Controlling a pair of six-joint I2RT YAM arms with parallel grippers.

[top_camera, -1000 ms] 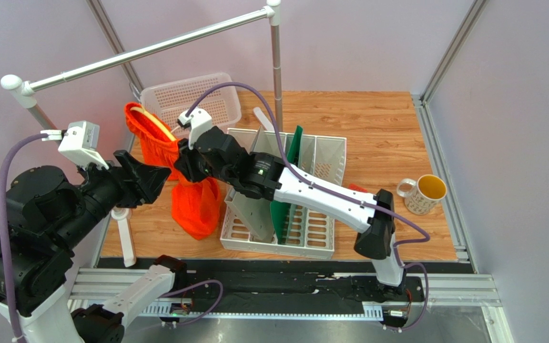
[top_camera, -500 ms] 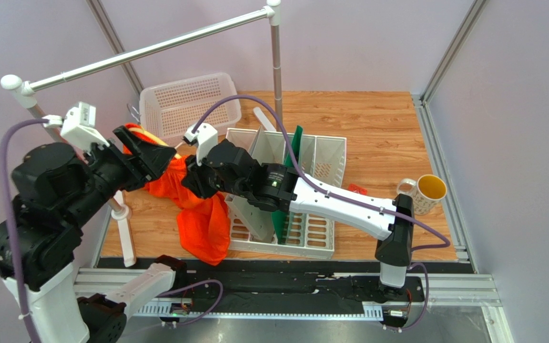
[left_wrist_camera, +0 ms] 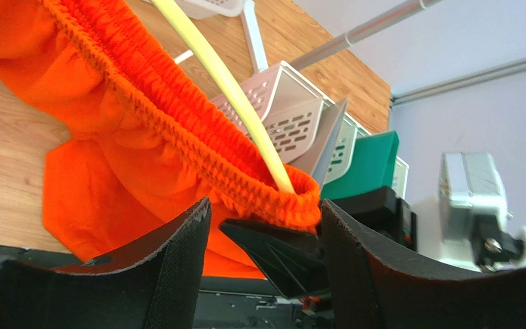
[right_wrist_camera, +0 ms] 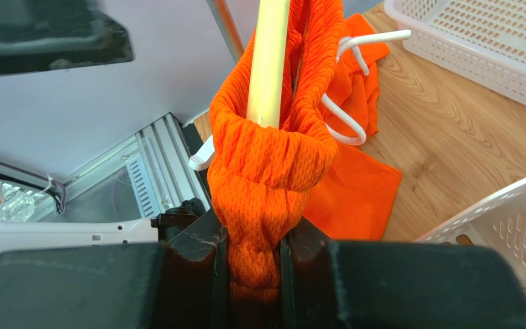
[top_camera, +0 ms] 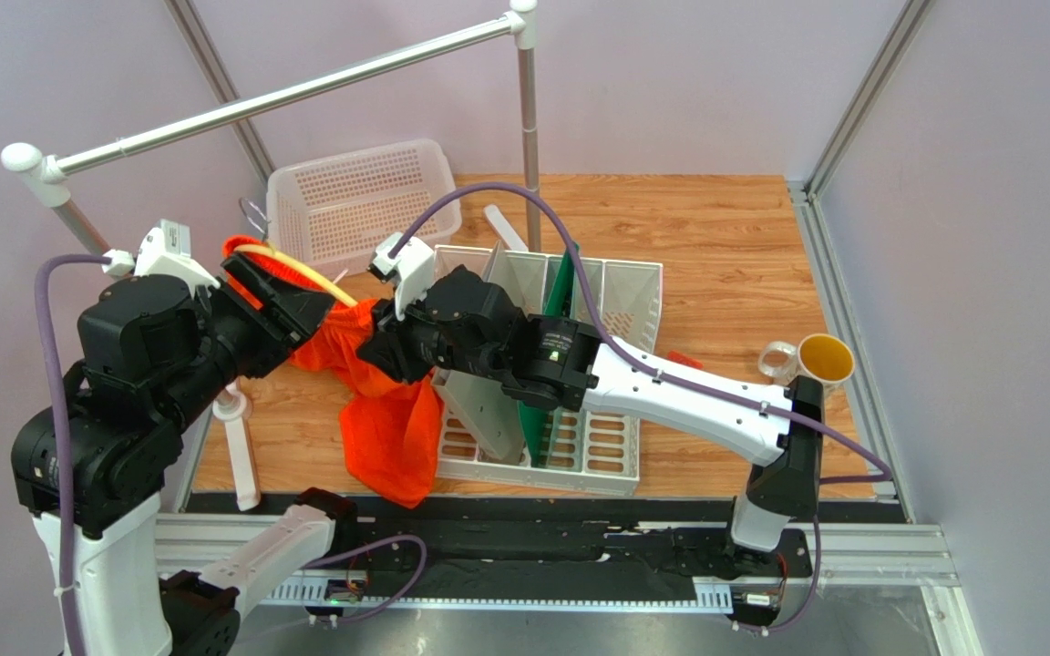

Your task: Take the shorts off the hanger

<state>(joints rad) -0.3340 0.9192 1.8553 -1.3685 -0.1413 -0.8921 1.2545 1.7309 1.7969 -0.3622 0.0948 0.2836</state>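
Hanger (right_wrist_camera: 269, 62) tip out of sight inside shorts (right_wrist_camera: 266, 171) waistband.

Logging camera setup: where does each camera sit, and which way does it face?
Top external: above and behind, looking down on the table; left arm and right arm show.
Left wrist: looks past the open left hand at the hanger.
Right wrist: looks past the right hand, shut on the shorts.
All three share shorts and hanger.

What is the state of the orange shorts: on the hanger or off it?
On: the orange shorts wrap the end of the pale-yellow hanger; the right gripper pinches their waistband.
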